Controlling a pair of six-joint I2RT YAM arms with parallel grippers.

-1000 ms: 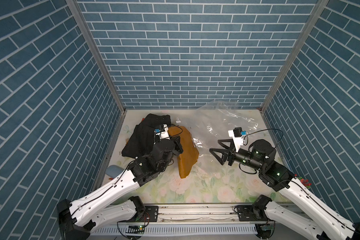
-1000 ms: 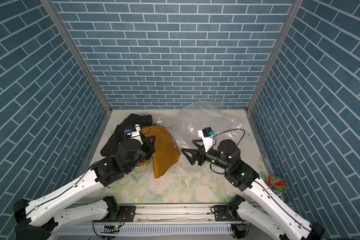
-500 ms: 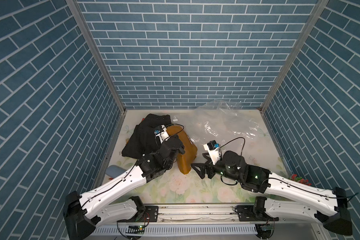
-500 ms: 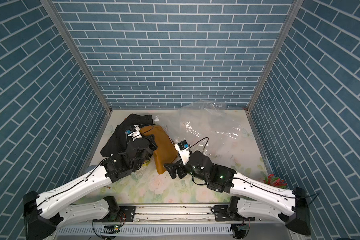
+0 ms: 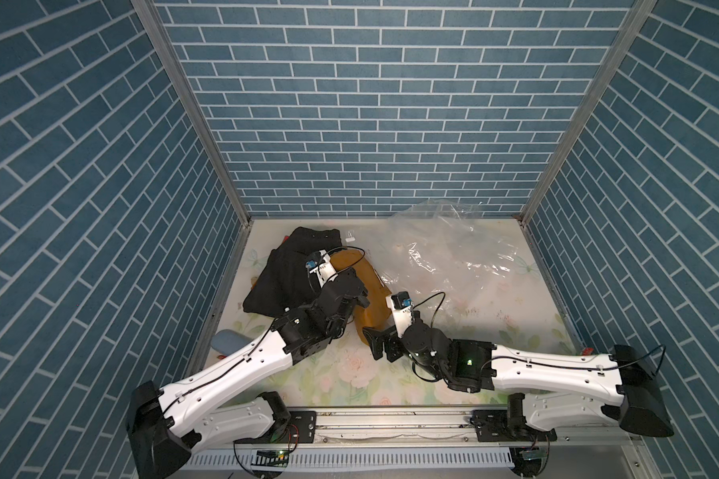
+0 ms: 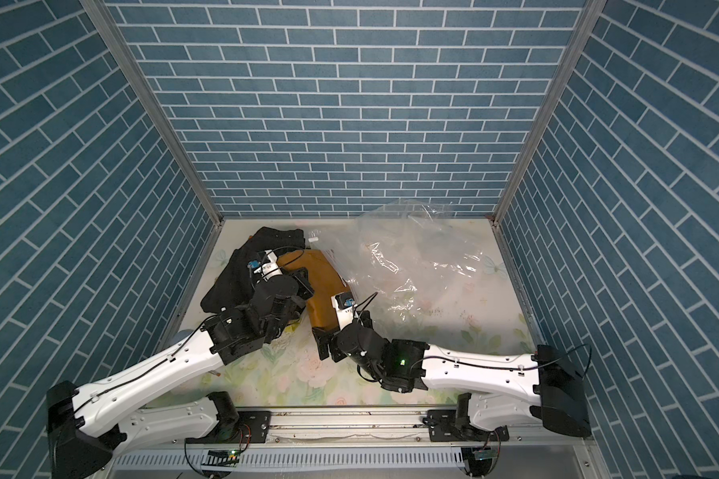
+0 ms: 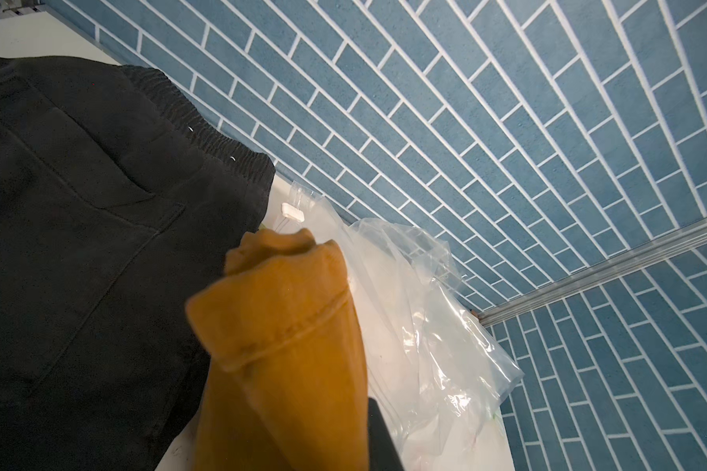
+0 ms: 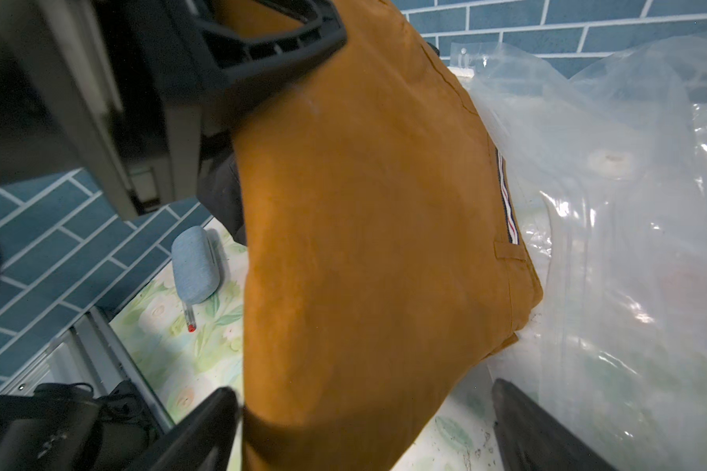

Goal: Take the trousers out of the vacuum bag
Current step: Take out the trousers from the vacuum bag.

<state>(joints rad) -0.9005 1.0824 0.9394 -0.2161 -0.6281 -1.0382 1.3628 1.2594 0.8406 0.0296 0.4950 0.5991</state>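
Note:
Ochre brown trousers (image 5: 375, 299) (image 8: 364, 244) with a striped strip on one edge hang from my left gripper (image 5: 360, 292), which is shut on their upper end. In the left wrist view the cloth (image 7: 286, 346) covers all but one dark finger (image 7: 380, 440). My right gripper (image 5: 380, 344) (image 8: 360, 391) is open, one jaw on each side of the trousers' lower end. Black trousers (image 5: 283, 273) (image 7: 78, 244) lie at the back left. The vacuum bag (image 5: 453, 257) (image 8: 629, 265) lies crumpled at the back right, beside the ochre trousers, its white valve (image 8: 609, 161) showing.
A blue-grey case (image 5: 229, 342) (image 8: 197, 265) and a red-tipped pen (image 8: 188, 318) lie by the left wall. A small white clip (image 5: 349, 237) sits near the back wall. Brick walls close in three sides of the floral table (image 5: 515, 323).
My right arm has swung left from beside the bag to the ochre trousers' lower end, its jaws widening. My left gripper has barely moved, so the trousers hang much as before.

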